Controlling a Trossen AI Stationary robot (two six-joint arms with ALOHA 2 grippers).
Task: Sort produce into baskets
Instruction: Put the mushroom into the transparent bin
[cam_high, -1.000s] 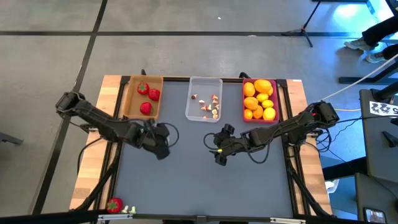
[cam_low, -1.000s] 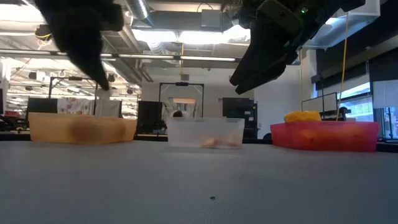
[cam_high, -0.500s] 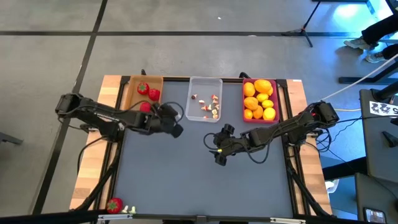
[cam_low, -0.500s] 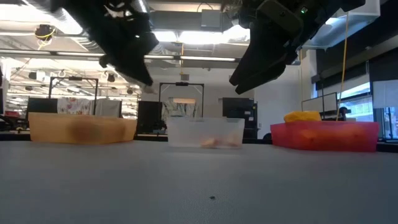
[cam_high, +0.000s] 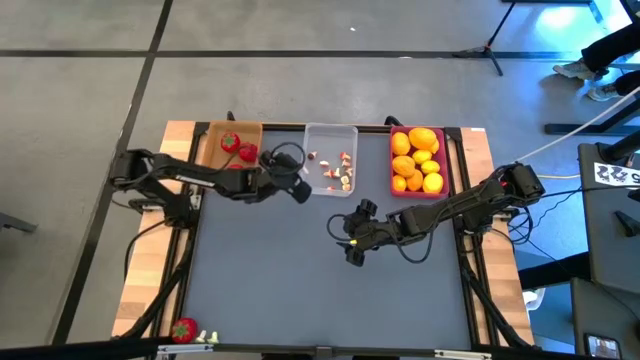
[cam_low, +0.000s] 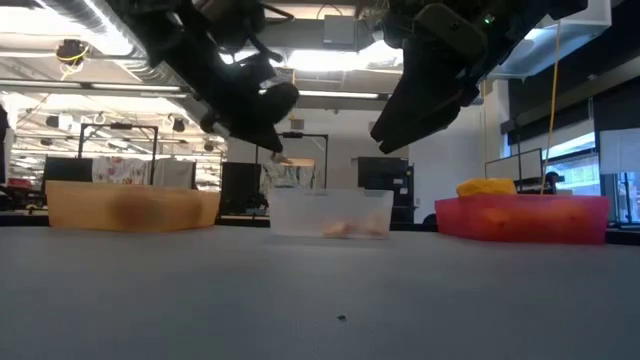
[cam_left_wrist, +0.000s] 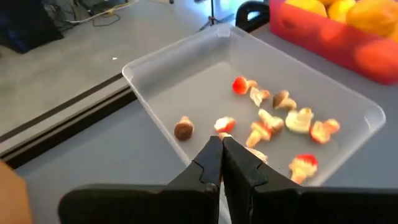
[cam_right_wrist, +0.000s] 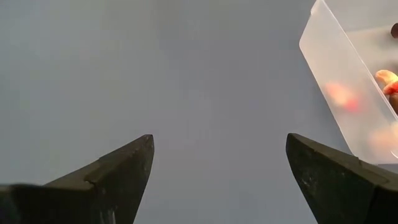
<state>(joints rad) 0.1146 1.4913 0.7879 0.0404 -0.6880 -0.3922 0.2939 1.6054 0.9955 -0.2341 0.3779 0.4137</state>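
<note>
Hovering over clear tray (cam_left_wrist: 155, 74), left gripper (cam_left_wrist: 221, 144) pinched shut, empty

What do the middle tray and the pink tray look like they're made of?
The middle tray looks like thin clear plastic, slightly frosted: the grey table shows through its walls and floor, and the mushroom pieces inside stay visible from the side. The pink tray seems to be opaque or faintly translucent coloured plastic with a smooth, glossy rim.

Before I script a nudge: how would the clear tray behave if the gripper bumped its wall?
The clear tray looks thin-walled and holds only small mushroom pieces, so it is probably light and would likely slide on the smooth table rather than tip, being shallow and wide. Its wall may flex.
</note>
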